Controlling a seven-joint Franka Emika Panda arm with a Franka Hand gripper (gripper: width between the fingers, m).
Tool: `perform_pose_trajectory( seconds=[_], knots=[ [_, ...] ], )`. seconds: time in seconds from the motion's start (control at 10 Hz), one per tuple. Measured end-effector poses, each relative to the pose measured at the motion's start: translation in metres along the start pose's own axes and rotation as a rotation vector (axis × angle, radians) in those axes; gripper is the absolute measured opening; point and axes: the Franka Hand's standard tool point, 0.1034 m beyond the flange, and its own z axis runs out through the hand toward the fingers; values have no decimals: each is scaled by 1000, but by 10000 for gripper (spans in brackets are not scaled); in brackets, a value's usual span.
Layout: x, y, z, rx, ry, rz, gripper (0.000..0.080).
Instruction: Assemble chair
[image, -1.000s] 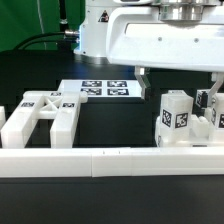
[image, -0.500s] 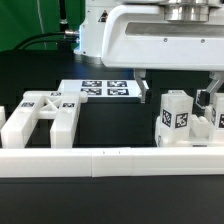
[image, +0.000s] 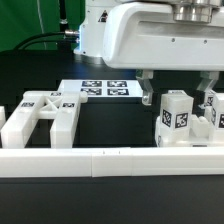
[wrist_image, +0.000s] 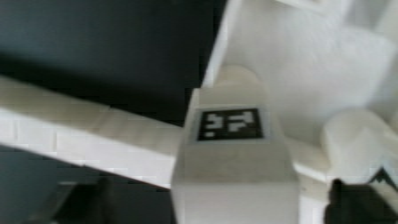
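Observation:
A pegged white chair block (image: 176, 115) with a square tag stands upright at the exterior view's right, just behind the rail. My gripper (image: 176, 94) hangs over it, open, with one dark finger (image: 147, 92) on each side of the block's top. In the wrist view the same tagged block (wrist_image: 228, 130) runs between the fingers (wrist_image: 80, 200), with a gap showing on each side, so the gripper (wrist_image: 228, 205) is not touching it. More tagged chair pieces (image: 213, 108) crowd right beside it. A slotted chair panel (image: 40, 118) lies at the left.
The long low white rail (image: 110, 160) runs across the front, and shows as a pale strip (wrist_image: 71, 125) in the wrist view. The marker board (image: 100, 90) lies flat behind the middle. Black table surface separates the panel from the blocks.
The gripper has turned over the tagged block, and its fingers have stayed as far apart as before. The chair pieces have not moved.

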Motion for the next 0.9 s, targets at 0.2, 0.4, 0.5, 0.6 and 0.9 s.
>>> perform_pose_trajectory(
  seconds=[0.2,0.4,0.5,0.6,0.9],
  knots=[
    [0,0,0,0,0,6,289],
    [0,1,0,0,0,34,289],
    [0,0,0,3,1,110,289],
    [1,-1,0,3,1,225,289],
    [2,-3,-1,9,6,566,289]
  ],
)
